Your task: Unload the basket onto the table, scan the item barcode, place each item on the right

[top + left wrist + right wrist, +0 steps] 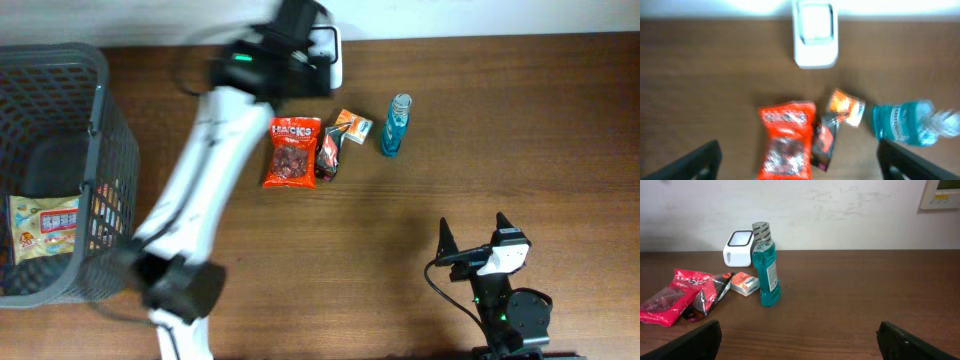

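A white barcode scanner [331, 58] stands at the table's far edge. In front of it lie a red Hacks snack bag [292, 152], a small dark packet [328, 156], an orange box [353, 125] and a blue mouthwash bottle [395, 126]. My left gripper [799, 165] hovers above these items, blurred by motion, open with nothing between its fingers; the red bag [786, 142] lies on the table below it. My right gripper [799, 340] hovers at the near right, open and empty, and faces the upright bottle [765, 267] and the scanner [737, 248].
A dark grey mesh basket [110, 130] fills the left side, and a yellow-and-white snack packet [45, 228] lies inside it. The left arm [205, 170] stretches diagonally from the near edge toward the scanner. A pale wall backs the table.
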### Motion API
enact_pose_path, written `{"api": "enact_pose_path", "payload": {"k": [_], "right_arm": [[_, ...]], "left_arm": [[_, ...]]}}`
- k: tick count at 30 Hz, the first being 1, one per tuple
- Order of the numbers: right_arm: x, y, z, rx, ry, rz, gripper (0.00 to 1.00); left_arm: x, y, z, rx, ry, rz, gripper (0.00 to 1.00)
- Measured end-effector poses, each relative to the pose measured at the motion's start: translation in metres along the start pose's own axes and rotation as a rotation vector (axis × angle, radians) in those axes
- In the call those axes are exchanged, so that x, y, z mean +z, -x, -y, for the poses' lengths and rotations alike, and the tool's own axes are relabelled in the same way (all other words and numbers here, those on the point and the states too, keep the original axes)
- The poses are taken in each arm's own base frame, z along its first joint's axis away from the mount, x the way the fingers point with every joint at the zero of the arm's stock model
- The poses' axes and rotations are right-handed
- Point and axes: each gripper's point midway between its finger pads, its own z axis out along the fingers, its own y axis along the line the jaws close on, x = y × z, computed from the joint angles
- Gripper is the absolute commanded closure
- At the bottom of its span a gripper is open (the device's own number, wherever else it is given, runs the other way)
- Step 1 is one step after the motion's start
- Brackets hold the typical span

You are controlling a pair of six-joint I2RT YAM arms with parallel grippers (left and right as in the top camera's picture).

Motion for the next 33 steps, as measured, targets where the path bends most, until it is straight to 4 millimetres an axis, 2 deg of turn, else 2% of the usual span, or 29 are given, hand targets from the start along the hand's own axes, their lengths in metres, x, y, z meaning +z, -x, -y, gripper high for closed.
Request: {"api": "enact_pose_path", "payload": {"k": [2, 3, 4, 6, 7, 11, 12, 13, 14, 17, 18, 19, 22, 25, 26, 27, 33], "right_arm": [[0.0, 0.0, 0.0, 0.0, 0.0, 0.0, 0.02], [0.0, 0.0, 0.0, 0.0, 0.0, 0.0, 0.02], [0.0, 0.0, 0.0, 0.0, 0.0, 0.0, 0.02], [0.0, 0.0, 0.0, 0.0, 0.0, 0.0, 0.02], [0.0, 0.0, 0.0, 0.0, 0.0, 0.0, 0.02], [0.0, 0.0, 0.0, 0.0, 0.0, 0.0, 0.02], [0.0, 0.0, 0.0, -0.001, 0.0, 0.0, 0.02], [0.0, 0.0, 0.0, 0.0, 0.0, 0.0, 0.02], [0.0, 0.0, 0.0, 0.0, 0.0, 0.0, 0.02], [0.0, 0.0, 0.0, 0.0, 0.0, 0.0, 0.02], [0.0, 0.0, 0.0, 0.0, 0.0, 0.0, 0.02], [0.0, 0.0, 0.0, 0.0, 0.0, 0.0, 0.02], [0.0, 0.0, 0.0, 0.0, 0.0, 0.0, 0.02], [0.0, 0.0, 0.0, 0.0, 0.0, 0.0, 0.02], [0.0, 0.0, 0.0, 0.0, 0.0, 0.0, 0.02], [0.0, 0.0, 0.0, 0.0, 0.0, 0.0, 0.02], [0.0, 0.0, 0.0, 0.0, 0.0, 0.0, 0.02]], "left_arm": [[-0.048, 0.03, -0.049, -0.087, 0.035, 0.099, 0.01], [-0.073, 0.042, -0.085, -0.147, 0.082, 0.152, 0.01], [-0.093, 0.049, -0.125, -0.207, 0.146, 0.191, 0.01], [-0.113, 0.047, -0.184, -0.315, 0.249, 0.211, 0.01], [-0.119, 0.036, -0.225, -0.411, 0.326, 0.194, 0.01], [-0.121, -0.013, -0.33, -0.761, 0.515, 0.097, 0.01], [-0.119, -0.023, -0.351, -0.83, 0.545, 0.083, 0.01], [-0.117, -0.028, -0.363, -0.888, 0.559, 0.081, 0.01], [-0.108, -0.041, -0.386, -0.957, 0.583, 0.052, 0.01], [-0.081, -0.058, -0.407, -1.02, 0.602, -0.019, 0.0], [-0.056, -0.071, -0.419, -1.049, 0.614, -0.084, 0.0], [-0.042, -0.08, -0.423, -1.061, 0.619, -0.124, 0.0], [-0.004, -0.114, -0.429, -1.098, 0.647, -0.273, 0.0], [0.025, -0.143, -0.433, -1.135, 0.675, -0.394, 0.0], [0.029, -0.152, -0.432, -1.143, 0.683, -0.427, 0.04], [0.028, -0.154, -0.43, -1.146, 0.686, -0.438, 0.16], [0.03, -0.161, -0.428, -1.177, 0.702, -0.464, 0.16]]}}
